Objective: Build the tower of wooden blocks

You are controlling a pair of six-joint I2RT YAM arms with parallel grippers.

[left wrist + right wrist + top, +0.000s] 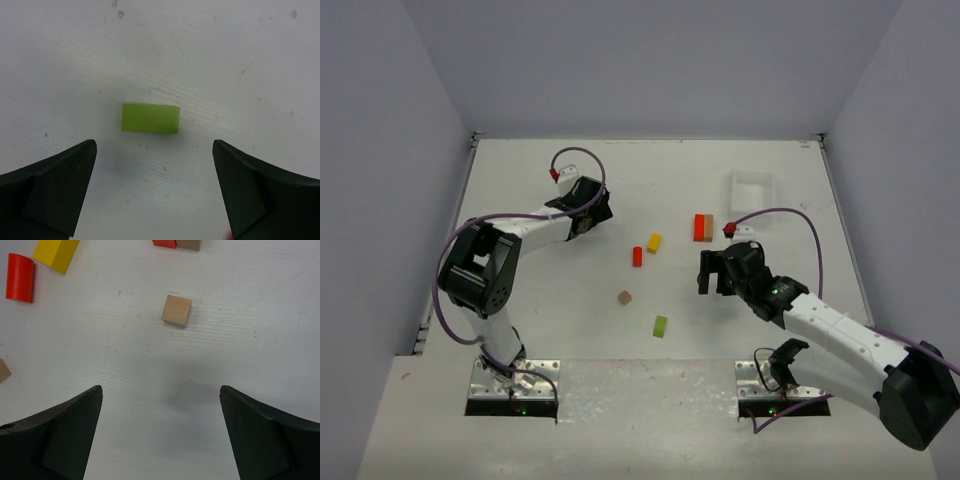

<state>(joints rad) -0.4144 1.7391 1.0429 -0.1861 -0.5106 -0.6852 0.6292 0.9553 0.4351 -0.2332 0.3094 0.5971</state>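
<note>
Left tool point(154, 146) spread wide, holding nothing, hovering with green block point(150, 118) lying flat just past the fingertips. Right tool point(161, 390) equally wide, empty, brown cube point(176, 310) ahead and standing apart from the rest. Red piece point(20, 277), looks rounded, and yellow bar point(56, 253) close together up-left, not touching. Red-and-brown pair point(703, 227) touching, near white tray point(751, 187). Nothing stacked yet.

Probably light, rigid, smooth-faced: liable to skid or twist if pinched off-centre. Best taken across the short flat sides, mid-length. Rounded red may roll.

Bare desk point(570, 330) around every piece, walls well apart. Green piece point(660, 326) sits near the arm bases; cannot tell if same as the left tool's.
</note>
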